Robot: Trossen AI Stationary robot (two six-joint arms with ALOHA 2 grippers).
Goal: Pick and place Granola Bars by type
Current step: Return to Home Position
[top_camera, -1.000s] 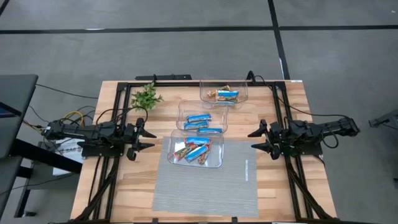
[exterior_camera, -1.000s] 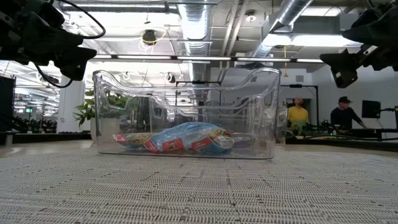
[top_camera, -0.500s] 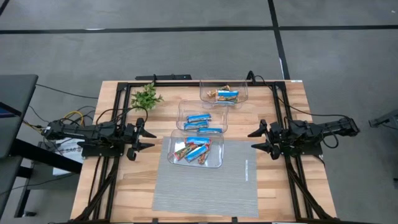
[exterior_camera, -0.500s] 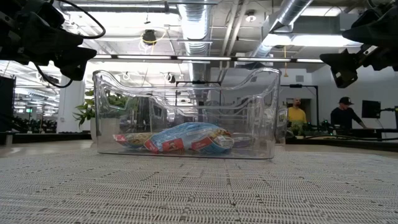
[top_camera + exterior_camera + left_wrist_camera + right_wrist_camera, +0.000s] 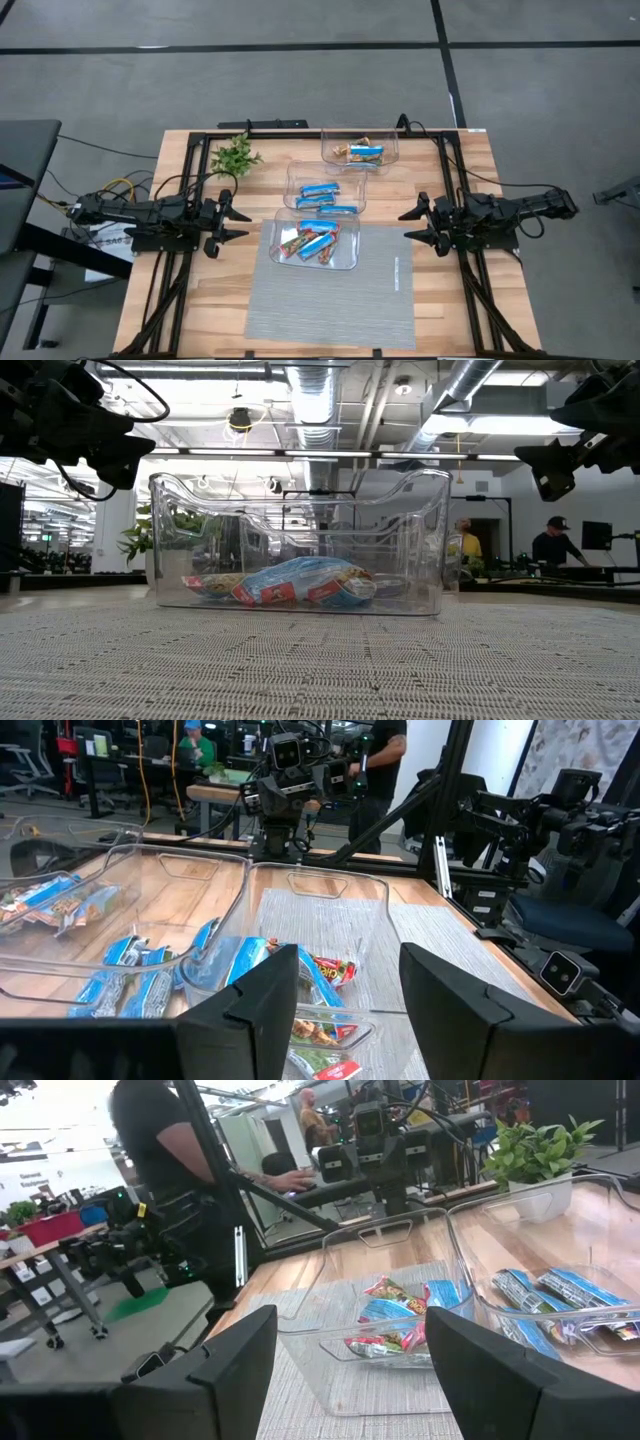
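now granola bars (image 5: pixel 317 241), seemingly sorted, lie between spread end effectors (image 5: pixel 238 224) (image 5: pixel 407 225).

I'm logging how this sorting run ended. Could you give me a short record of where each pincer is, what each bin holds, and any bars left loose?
left pincer: open, empty, left of the bins
right pincer: open, empty, right of the bins
top bin (high view): orange-brown bars and a pale blue bar
middle bin: bright blue bars
bottom bin: red multicolour and bright blue bars; stands partly on the grey mat
loose bars: none seen outside the bins
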